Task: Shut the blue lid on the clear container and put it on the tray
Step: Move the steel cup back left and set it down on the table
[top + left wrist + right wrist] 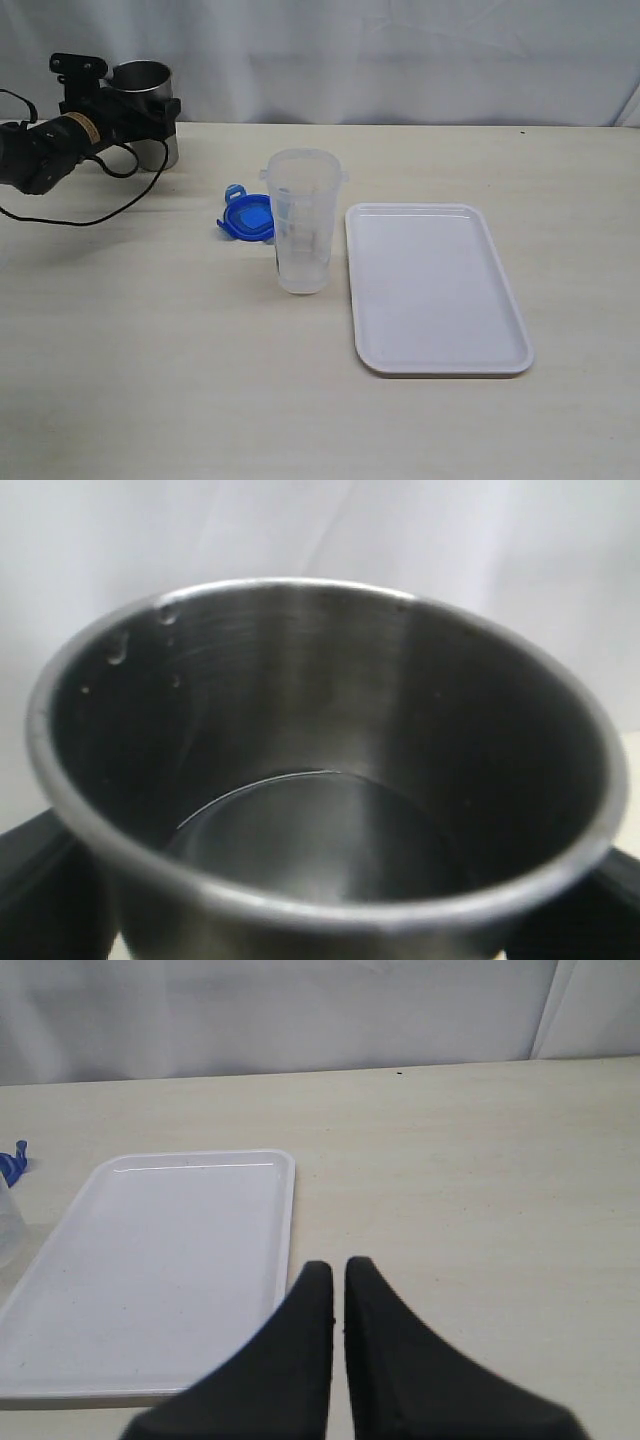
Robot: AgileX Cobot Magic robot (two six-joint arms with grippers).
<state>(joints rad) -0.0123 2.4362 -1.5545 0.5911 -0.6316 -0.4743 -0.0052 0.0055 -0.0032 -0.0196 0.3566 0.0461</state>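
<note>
The clear container (pixel 303 225) stands upright and uncovered near the middle of the table. The blue lid (pixel 247 216) lies flat on the table just behind and to the left of it, partly hidden by it. To the container's right lies the white tray (pixel 435 290), with nothing on it. My left gripper (pixel 147 108) is at the back left, its black fingers (pixel 40 880) set against both sides of a steel cup (pixel 145 78). In the right wrist view my right gripper (pixel 338 1265) is shut with nothing in it, above the table beside the tray (pixel 160 1260).
The steel cup (pixel 330 780) fills the left wrist view and looks empty inside. A black cable (pixel 70 215) loops in the air under the left arm. A white curtain (pixel 400 50) hangs behind the table's far edge.
</note>
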